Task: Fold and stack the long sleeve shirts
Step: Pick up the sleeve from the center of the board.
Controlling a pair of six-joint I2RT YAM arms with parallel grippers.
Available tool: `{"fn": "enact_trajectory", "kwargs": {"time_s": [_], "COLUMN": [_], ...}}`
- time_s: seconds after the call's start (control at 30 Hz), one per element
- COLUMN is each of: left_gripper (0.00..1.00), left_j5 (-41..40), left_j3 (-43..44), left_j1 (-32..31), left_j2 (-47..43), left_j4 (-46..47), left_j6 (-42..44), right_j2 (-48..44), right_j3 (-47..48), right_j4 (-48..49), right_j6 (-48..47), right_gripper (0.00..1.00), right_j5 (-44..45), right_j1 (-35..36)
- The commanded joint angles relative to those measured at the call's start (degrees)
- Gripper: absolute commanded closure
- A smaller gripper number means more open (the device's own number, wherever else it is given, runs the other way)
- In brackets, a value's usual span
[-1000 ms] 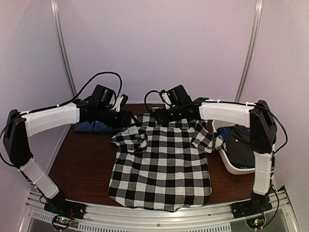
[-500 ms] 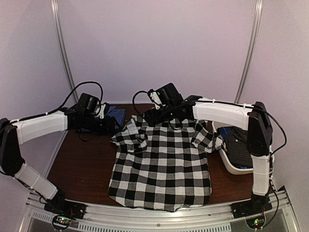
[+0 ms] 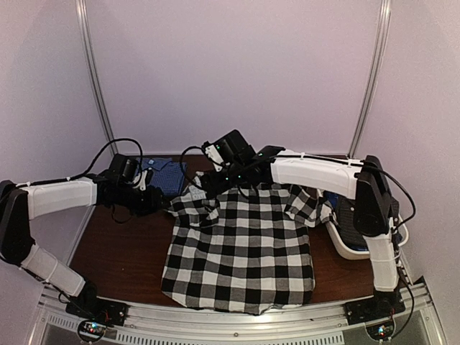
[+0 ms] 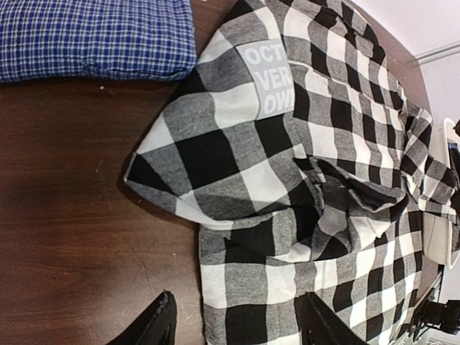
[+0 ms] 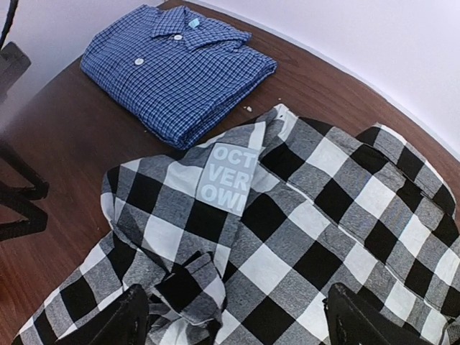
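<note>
My black-and-white checked shirt (image 3: 241,244) lies spread across the middle of the table (image 3: 122,237). Its hem is at the near edge and its collar points toward the far edge. The sleeve on the left side is bunched and folded in over the body. A grey label (image 5: 225,178) with white letters shows on the cloth near the collar.

My left end effector (image 4: 237,327) is at that bunched sleeve with its fingers spread wide and nothing between them. One fingertip is over bare wood, the other over checked cloth. My right end effector (image 5: 241,323) is above the collar end of the same shirt. Its fingers are also spread wide, with checked cloth below them and nothing held.

A blue finely checked shirt (image 5: 178,70) sits folded, buttons up, in the far left corner of the table, just beside the checked shirt's shoulder. At the right edge stands a white basket (image 3: 345,248) with dark cloth (image 3: 343,219) inside, mostly hidden behind my right arm.
</note>
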Motion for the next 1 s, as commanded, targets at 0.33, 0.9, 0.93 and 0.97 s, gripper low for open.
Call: {"fn": "enact_trajectory", "kwargs": {"time_s": [0.33,0.9,0.93,0.97], "left_gripper": [0.41,0.42,0.42,0.42], "left_j5": [1.92,4.64,5.06,5.39], "left_j3": [-3.99,-3.66,-4.08,-4.40], "left_j1": [3.32,3.43,3.43,3.43], "left_j2": [-1.25,-0.35,-0.39,-0.50], "left_j4": [5.01,5.48,5.52,5.56], "left_j6": [-0.30,0.44,0.55,0.50], "right_j2": [12.08,12.71,12.51,12.24], "right_j3": [13.21,10.15,10.07,10.06], "right_j4": [-7.53,-8.93,-9.01,-9.07], "right_j6": [-3.50,-4.29,-4.17,-4.06], "right_gripper": [0.16,0.53,0.59,0.65], "right_j5": [5.40,8.61,8.47,8.26], "right_j1": [4.81,4.42,4.31,4.10]}}
